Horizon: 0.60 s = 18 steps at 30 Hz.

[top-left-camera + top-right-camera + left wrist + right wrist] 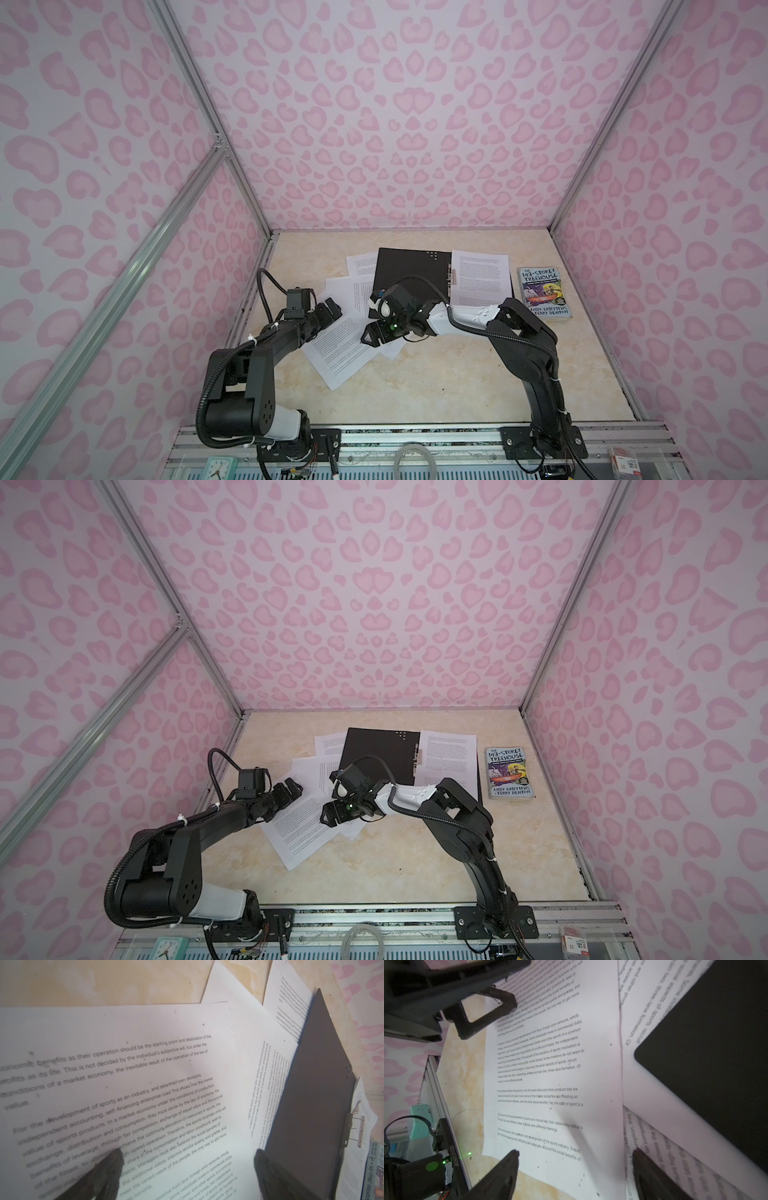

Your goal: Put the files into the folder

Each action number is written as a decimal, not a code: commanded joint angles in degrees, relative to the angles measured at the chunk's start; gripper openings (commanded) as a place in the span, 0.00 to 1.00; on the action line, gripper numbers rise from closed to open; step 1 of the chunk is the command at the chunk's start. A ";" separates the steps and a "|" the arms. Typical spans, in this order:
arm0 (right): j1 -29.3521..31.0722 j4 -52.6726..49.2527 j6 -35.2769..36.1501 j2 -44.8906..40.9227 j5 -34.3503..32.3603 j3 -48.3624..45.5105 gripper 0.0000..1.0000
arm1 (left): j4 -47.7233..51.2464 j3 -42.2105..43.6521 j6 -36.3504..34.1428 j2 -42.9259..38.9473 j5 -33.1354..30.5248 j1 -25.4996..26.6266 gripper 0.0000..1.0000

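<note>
My left pincer and right pincer gape empty over the files mid-frame (right arm hides part of the folder).

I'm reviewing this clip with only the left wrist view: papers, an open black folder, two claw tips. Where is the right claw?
Observer: In both top views the right claw hovers over the loose papers, in front of the folder, with its jaws apart.
Operator: And the left claw, seen from outside?
Observer: From above, the left claw is open at the left edge of the papers and faces the right claw across them.
</note>
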<state>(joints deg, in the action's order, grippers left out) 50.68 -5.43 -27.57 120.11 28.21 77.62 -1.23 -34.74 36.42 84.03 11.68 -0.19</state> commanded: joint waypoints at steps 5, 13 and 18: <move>0.26 -1.20 -3.04 4.61 3.86 2.98 0.86 | 5.83 0.91 1.15 0.35 0.23 0.36 1.00; -0.48 -2.35 -2.55 5.66 5.88 7.01 0.86 | 5.69 0.86 1.19 0.39 0.25 0.53 1.00; -1.96 -1.77 -2.64 6.89 10.02 11.12 0.85 | 5.59 0.83 1.29 0.52 0.84 0.71 1.00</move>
<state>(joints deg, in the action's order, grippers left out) 49.15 -6.35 -30.04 125.86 35.22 87.68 -1.80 -34.39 36.40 83.92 11.03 0.38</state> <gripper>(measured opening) 0.858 0.998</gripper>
